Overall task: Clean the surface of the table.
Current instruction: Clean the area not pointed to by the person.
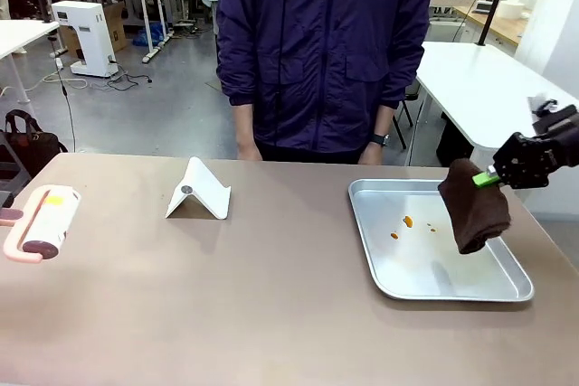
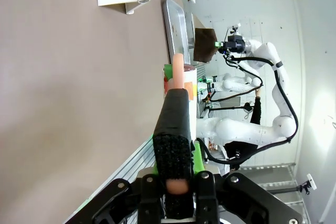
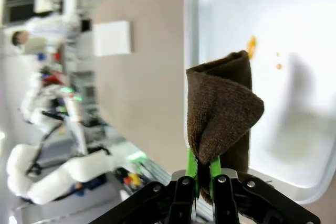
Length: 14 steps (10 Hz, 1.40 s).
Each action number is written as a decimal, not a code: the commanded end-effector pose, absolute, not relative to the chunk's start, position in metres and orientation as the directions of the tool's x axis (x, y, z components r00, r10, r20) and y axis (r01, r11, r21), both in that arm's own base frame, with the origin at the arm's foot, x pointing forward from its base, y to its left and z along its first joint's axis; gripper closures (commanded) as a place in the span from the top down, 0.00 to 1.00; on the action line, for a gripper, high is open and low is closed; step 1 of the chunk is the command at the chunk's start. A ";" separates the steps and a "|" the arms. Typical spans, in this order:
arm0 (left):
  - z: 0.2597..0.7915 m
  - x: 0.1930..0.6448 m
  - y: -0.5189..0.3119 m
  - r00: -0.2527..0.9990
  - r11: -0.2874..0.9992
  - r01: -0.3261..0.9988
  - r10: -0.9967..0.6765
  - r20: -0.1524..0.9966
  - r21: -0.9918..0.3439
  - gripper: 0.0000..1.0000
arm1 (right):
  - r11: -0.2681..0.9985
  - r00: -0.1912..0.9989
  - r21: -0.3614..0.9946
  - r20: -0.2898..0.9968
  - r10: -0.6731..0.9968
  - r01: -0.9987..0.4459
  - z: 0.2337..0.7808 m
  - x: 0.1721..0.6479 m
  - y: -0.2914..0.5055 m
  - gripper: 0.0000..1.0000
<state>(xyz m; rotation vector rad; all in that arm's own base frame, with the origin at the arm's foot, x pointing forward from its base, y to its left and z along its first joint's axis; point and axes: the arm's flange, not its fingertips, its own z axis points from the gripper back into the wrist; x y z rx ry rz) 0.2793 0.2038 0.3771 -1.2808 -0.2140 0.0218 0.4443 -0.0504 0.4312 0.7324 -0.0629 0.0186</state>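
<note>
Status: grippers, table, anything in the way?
Left gripper shut on roller. Right gripper shut on cloth over tray. Orange crumbs in tray. White stand on table.

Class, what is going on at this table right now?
The right gripper holds a brown cloth hanging over the metal tray, which has a few orange crumbs on it. The left gripper is shut on the pink handle of a lint roller on the table. A person stands opposite.

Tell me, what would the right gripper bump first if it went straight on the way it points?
Probably the silver tray: the right gripper, shut on the brown cloth, points down at it, though depth is hard to judge.
</note>
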 end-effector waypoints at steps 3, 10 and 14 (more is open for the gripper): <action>0.379 0.277 0.204 0.979 0.281 0.109 0.134 0.152 -0.953 0.22 | 0.916 0.997 0.396 -0.013 0.080 -0.068 0.415 0.513 -0.036 0.10; 0.379 0.277 0.204 0.979 0.281 0.109 0.134 0.152 -0.953 0.22 | 0.913 0.998 0.406 0.027 -0.057 0.041 0.335 0.542 0.038 0.10; 0.379 0.277 0.204 0.979 0.281 0.109 0.134 0.152 -0.953 0.22 | 0.836 0.999 0.548 -0.043 0.007 0.017 0.306 0.542 0.076 0.10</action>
